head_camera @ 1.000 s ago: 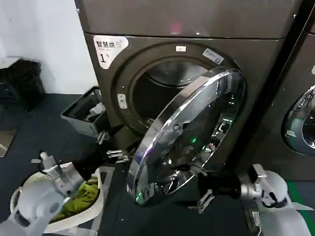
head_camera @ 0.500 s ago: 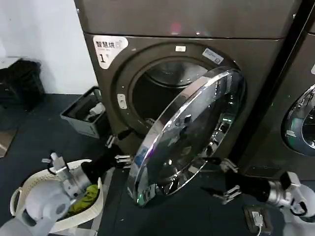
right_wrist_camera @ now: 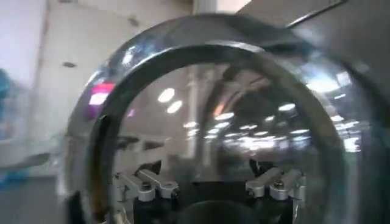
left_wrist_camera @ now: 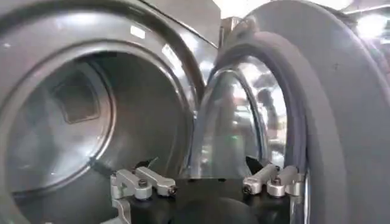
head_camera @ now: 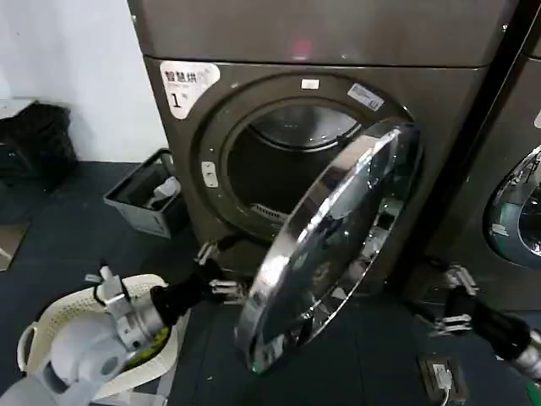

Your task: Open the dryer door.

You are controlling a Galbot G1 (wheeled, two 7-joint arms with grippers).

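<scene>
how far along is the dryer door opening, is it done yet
Mostly done: the dryer door is unlatched and swung well out from the machine, leaving the drum opening exposed. In hand: the left gripper, open, sits low by the door's free edge, inside the gap. The right gripper, open, is off to the right near the neighbouring machine, not touching the door. Left: perhaps a little more swing.

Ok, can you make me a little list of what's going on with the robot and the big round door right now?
dryer door: swung well open, chrome rim facing out, drum opening visible behind it
machine: bronze-grey dryer with a white "1" sticker
left claw: open, low by the door's free edge, in front of the drum opening
right claw: open, off to the right of the door, apart from it
laundry basket: white, on the floor by the left arm
grey bin: on the floor left of the dryer
</scene>
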